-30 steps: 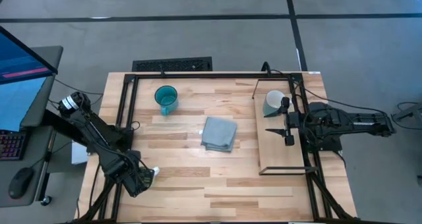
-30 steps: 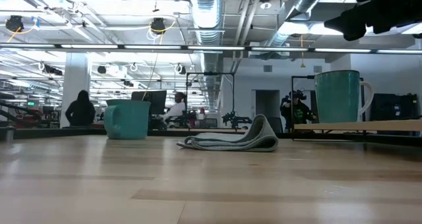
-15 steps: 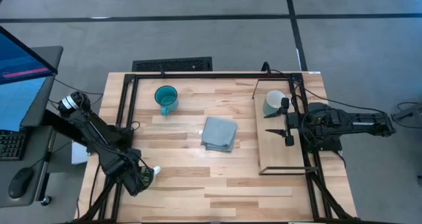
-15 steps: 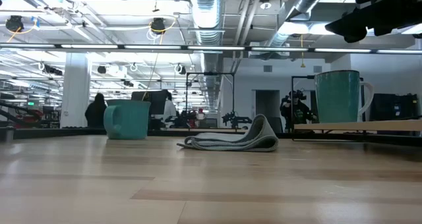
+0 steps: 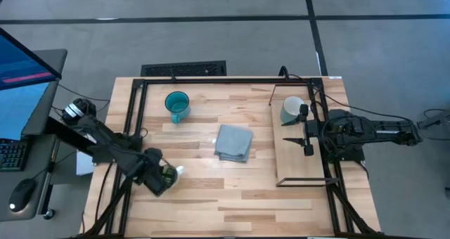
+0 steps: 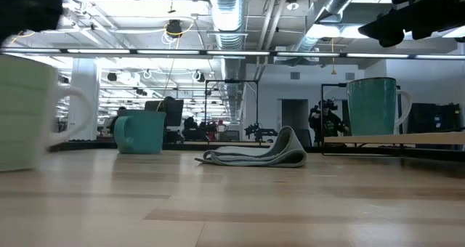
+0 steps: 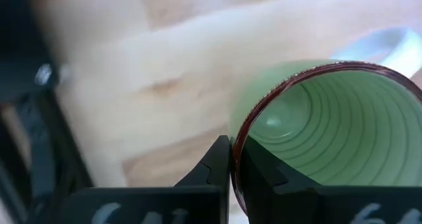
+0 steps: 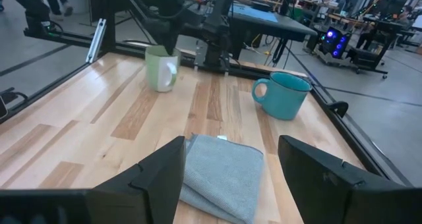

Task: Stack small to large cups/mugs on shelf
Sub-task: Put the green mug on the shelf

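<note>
While seen from above, left hand point(image 5: 169, 174) hides its load. Up close, clamped shut on light green mug point(image 7: 323, 138) rim. Right hand point(image 5: 297, 130) gaping above shelf point(image 5: 299, 162).

My left fingers point(image 7: 221, 159) pinch the rim of the light green mug point(image 7: 323, 135), one outside the wall, one inside, so nothing else fits between them. Ahead of them the table point(image 5: 211, 200) lies bare up to the folded cloth point(image 5: 233, 142), the one low obstacle in the middle. Off to one side the teal-blue mug point(image 5: 176, 105) stands well apart, with open wood around it. Beyond the cloth, on the shelf point(image 5: 299, 165), a mug point(image 5: 291, 110) fills the far end; the near end is free board. My right gripper point(image 5: 304, 130) hangs spread above the shelf, beside that mug.
</note>
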You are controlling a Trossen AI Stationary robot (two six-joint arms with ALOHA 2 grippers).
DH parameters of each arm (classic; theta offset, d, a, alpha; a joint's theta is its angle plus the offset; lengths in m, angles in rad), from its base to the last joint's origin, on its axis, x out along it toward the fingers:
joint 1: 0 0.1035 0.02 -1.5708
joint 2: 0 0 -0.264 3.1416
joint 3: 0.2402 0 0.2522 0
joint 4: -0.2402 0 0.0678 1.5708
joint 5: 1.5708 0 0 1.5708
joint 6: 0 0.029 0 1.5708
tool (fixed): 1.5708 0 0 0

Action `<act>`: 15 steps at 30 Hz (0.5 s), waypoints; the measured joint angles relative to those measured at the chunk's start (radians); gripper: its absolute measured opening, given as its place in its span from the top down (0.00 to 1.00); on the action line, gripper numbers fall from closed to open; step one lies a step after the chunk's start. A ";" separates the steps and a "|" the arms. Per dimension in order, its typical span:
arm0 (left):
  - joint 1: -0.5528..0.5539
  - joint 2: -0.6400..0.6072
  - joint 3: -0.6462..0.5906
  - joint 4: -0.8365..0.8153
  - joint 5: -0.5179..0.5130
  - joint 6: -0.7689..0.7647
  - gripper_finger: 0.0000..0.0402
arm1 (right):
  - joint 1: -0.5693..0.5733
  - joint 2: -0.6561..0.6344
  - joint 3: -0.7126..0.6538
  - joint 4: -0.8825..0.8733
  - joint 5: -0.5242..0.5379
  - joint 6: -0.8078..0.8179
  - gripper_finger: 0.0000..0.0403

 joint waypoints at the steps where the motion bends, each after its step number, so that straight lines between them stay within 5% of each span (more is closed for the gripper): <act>1: 0.027 0.000 0.000 0.009 -0.003 0.042 0.99 | 0.000 0.000 0.000 0.000 0.000 0.000 0.34; 15: 0.467 0.002 0.058 0.304 -0.040 0.796 1.00 | 0.000 0.000 0.000 0.000 0.000 0.008 0.34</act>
